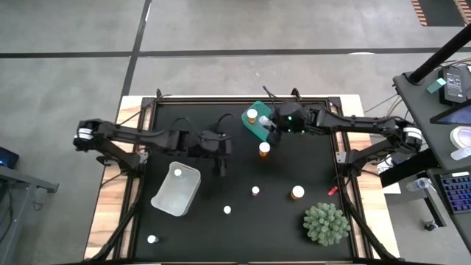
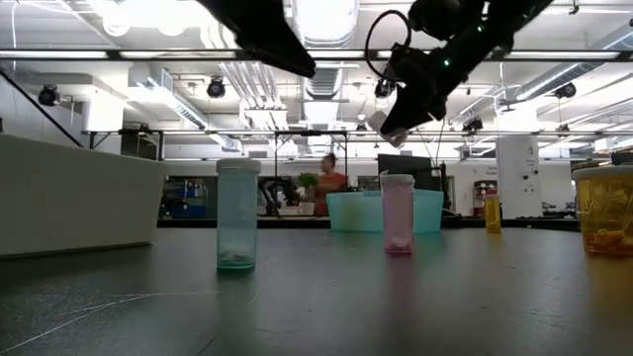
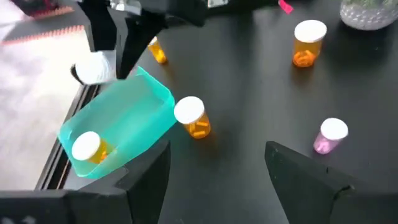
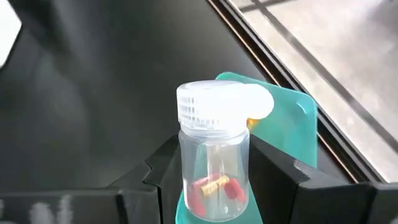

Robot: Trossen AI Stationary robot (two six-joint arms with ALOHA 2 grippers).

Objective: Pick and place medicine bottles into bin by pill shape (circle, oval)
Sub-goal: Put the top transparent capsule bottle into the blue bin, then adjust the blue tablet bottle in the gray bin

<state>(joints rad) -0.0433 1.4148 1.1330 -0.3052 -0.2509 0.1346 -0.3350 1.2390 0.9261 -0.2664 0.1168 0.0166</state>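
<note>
Right claw point(image 4: 214, 186) gripped clear bottle point(image 4: 213, 158) above teal bin point(image 1: 257, 124); left claw point(image 3: 214, 168) spread wide, empty, over bench point(image 1: 294, 221).

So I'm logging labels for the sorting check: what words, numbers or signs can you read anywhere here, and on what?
None can be read.
Clear bottle held in the right gripper: no label, only red and yellow pills inside.
Amber bottles by the teal bin: marks too blurred to read.
Room signs behind the table: too small.
</note>
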